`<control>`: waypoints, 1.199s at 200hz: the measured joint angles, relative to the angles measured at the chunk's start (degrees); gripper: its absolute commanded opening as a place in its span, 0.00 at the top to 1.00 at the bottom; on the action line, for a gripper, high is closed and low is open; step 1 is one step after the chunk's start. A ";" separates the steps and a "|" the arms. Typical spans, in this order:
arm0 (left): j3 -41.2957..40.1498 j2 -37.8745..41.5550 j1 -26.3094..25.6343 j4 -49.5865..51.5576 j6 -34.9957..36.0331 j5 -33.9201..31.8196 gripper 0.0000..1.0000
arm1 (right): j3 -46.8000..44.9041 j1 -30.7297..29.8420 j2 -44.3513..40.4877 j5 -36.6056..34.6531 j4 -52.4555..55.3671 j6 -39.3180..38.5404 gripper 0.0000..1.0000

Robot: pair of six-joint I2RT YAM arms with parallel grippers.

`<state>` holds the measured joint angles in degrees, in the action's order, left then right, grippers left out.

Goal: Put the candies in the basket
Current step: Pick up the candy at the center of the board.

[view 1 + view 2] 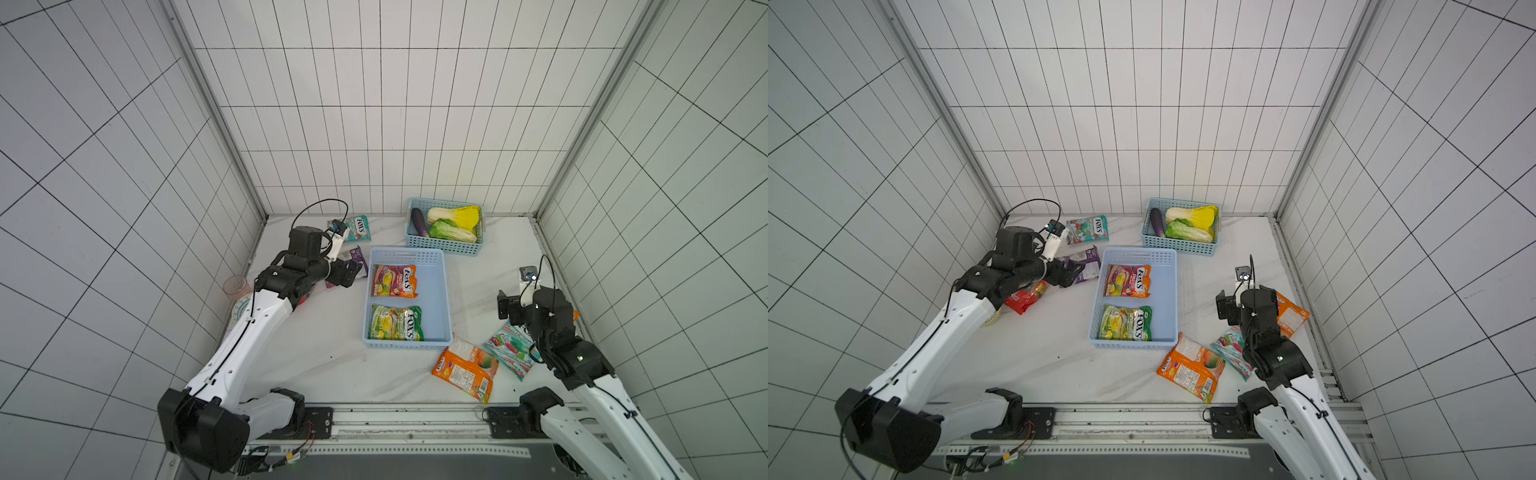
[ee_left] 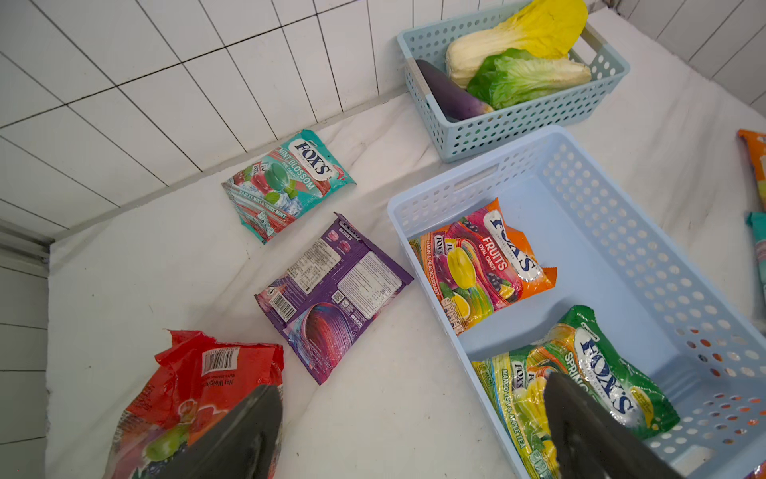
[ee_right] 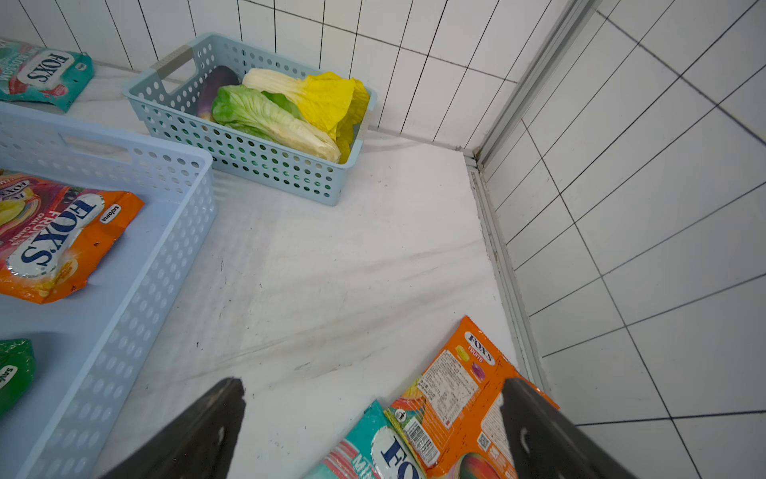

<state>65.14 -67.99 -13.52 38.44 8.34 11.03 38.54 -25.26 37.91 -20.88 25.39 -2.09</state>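
Can see a pale blue basket with holes in its sides, out in the middle of the table. Can count two flat shiny candies inside it: an orange bag at the far end and a green bag at the near end, both marked FOX'S and not touching. Can find six more out on the table. On the left, can spot a teal bag by the back wall, a purple bag lying back side up just beside the basket, and a crumpled red bag partly under the left arm. On the right, can spot a second orange bag back side up at the basket's near corner, a second teal bag next to it, and a third orange bag by the side wall, partly under the right arm. Can see the left gripper spread wide with nothing in it, near the purple bag. Can see the right gripper spread wide too, with nothing in it, above the table by the third orange bag.
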 measured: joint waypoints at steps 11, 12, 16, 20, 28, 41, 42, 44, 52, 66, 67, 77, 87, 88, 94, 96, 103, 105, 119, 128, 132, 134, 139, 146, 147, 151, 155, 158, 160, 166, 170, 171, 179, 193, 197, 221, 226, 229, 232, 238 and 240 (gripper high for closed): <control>-2.47 1.31 2.43 -1.36 -1.70 2.29 0.02 | 1.84 0.00 2.01 -1.29 1.66 2.25 0.01; -2.64 1.38 2.60 -1.44 -1.81 2.47 0.02 | 1.99 0.00 2.16 -1.36 1.84 2.40 0.01; -3.54 1.75 3.48 -1.79 -2.47 3.45 0.02 | 2.47 0.02 2.82 -1.88 2.40 3.30 0.01; -4.35 2.03 4.35 -2.08 -3.13 4.44 0.02 | 2.89 0.02 3.37 -2.47 2.97 4.15 0.01; -5.75 2.40 5.99 -2.56 -4.44 6.16 0.02 | 3.58 0.15 4.39 -3.37 4.37 5.81 0.01; -7.23 2.49 7.87 -3.26 -5.95 7.65 0.02 | 4.74 0.57 6.34 -5.18 6.99 9.62 0.01; -7.30 2.49 7.96 -3.32 -6.01 7.67 0.02 | 4.81 0.59 6.45 -5.25 7.19 9.79 0.01; -7.45 2.49 8.17 -3.43 -6.12 7.74 0.02 | 4.98 0.63 6.78 -5.40 7.58 10.27 0.01; -7.87 2.49 8.52 -3.89 -6.67 7.93 0.02 | 5.53 1.18 7.89 -5.86 8.94 12.39 0.01; -7.96 2.49 8.61 -4.48 -7.50 8.50 0.02 | 6.19 2.58 9.62 -5.99 10.64 15.52 0.01; -7.96 2.49 8.61 -4.57 -7.50 8.55 0.02 | 6.21 2.64 9.73 -6.01 10.75 15.78 0.01; -7.93 2.51 8.68 -5.01 -7.93 9.03 0.02 | 6.56 3.61 10.97 -6.01 11.98 17.86 0.01; -7.93 2.51 8.76 -5.35 -8.11 9.22 0.02 | 7.30 4.44 12.39 -5.92 13.51 20.00 0.01; -7.96 2.51 8.76 -5.40 -8.11 9.22 0.02 | 7.37 4.48 12.52 -5.92 13.62 20.11 0.01; -7.96 2.54 8.76 -5.64 -8.15 9.22 0.02 | 7.87 4.85 13.40 -5.84 14.47 21.42 0.01; -7.96 2.56 8.76 -5.70 -8.17 9.22 0.02 | 8.04 5.07 13.81 -5.81 14.80 22.08 0.01; -8.02 2.62 8.76 -6.14 -8.17 9.22 0.02 | 8.33 5.44 14.71 -5.73 15.32 23.32 0.01; -8.04 2.67 8.76 -6.25 -8.17 9.25 0.02 | 8.37 5.51 14.93 -5.64 15.39 23.71 0.01; -8.07 2.91 8.81 -6.56 -8.22 9.51 0.02 | 8.50 6.38 16.63 -5.25 16.39 26.16 0.01; -8.07 3.10 8.87 -6.54 -8.33 9.64 0.02 | 8.50 7.39 17.73 -5.03 17.00 27.43 0.01; -8.07 3.13 8.87 -6.54 -8.33 9.62 0.02 | 8.50 7.89 18.16 -4.90 17.25 27.91 0.01; -8.07 3.17 8.87 -6.56 -8.33 9.62 0.02 | 8.52 8.31 18.47 -4.81 17.42 28.28 0.01; -8.07 3.19 8.83 -6.58 -8.33 9.46 0.02 | 8.52 9.14 19.06 -4.59 17.73 28.89 0.01; -8.07 3.21 8.66 -6.56 -8.33 9.33 0.02 | 8.50 10.29 19.80 -4.39 17.99 29.70 0.01; -8.07 3.21 8.66 -6.56 -8.33 9.31 0.02 | 8.50 10.43 19.89 -4.39 18.03 29.79 0.01; -8.07 3.23 8.61 -6.60 -8.35 9.22 0.02 | 8.50 11.15 20.41 -4.26 18.08 30.18 0.01; -8.07 3.23 8.57 -6.64 -8.35 9.20 0.02 | 8.50 11.82 20.87 -3.98 18.14 30.56 0.01; -8.07 3.23 8.52 -6.67 -8.35 9.25 0.02 | 8.52 12.31 21.24 -3.85 18.16 30.75 0.01; -8.07 3.23 8.48 -6.67 -8.35 9.22 0.02 | 8.52 12.55 21.40 -3.72 18.18 30.88 0.01; -8.07 3.28 8.44 -6.69 -8.39 9.31 0.02 | 8.52 13.62 22.32 -3.32 18.16 31.30 0.01; -8.07 3.32 8.41 -6.69 -8.39 9.38 0.02 | 8.50 14.19 22.84 -3.17 18.12 31.50 0.01; -8.07 3.32 8.41 -6.69 -8.39 9.40 0.02 | 8.50 14.45 23.10 -3.13 18.14 31.54 0.01; -8.07 3.43 8.41 -6.67 -8.39 9.46 0.02 | 8.57 15.63 24.33 -2.62 18.18 31.91 0.01; -8.07 3.72 8.22 -6.71 -8.37 9.33 0.02 | 8.83 17.44 26.97 -2.16 17.99 32.39 0.00; -8.07 3.80 8.15 -6.75 -8.37 9.18 0.02 | 8.90 17.90 27.85 -2.08 17.77 32.52 0.00; -8.07 4.63 7.93 -6.95 -8.37 9.22 0.02 | 9.66 19.74 32.68 -1.84 17.33 33.38 0.01; -8.07 4.81 7.93 -6.95 -8.37 9.22 0.02 | 10.08 20.11 34.07 -1.86 17.14 33.64 0.02; -8.07 4.92 7.93 -6.95 -8.37 9.18 0.02 | 10.27 20.22 34.64 -1.90 16.98 33.73 0.02; -8.07 5.01 7.93 -6.95 -8.35 9.14 0.02 | 10.58 20.41 35.50 -1.95 16.79 33.79 0.02; -8.07 5.20 7.85 -6.95 -8.33 8.96 0.02 | 11.17 20.59 37.07 -2.12 16.31 33.86 0.03; -8.07 5.27 7.78 -6.97 -8.33 8.83 0.02 | 11.37 20.70 37.46 -2.23 16.13 33.88 0.03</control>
<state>57.08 -62.72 -5.74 31.46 0.01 19.86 49.91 -4.56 75.37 -23.11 41.52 31.79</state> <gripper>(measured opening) 0.981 0.978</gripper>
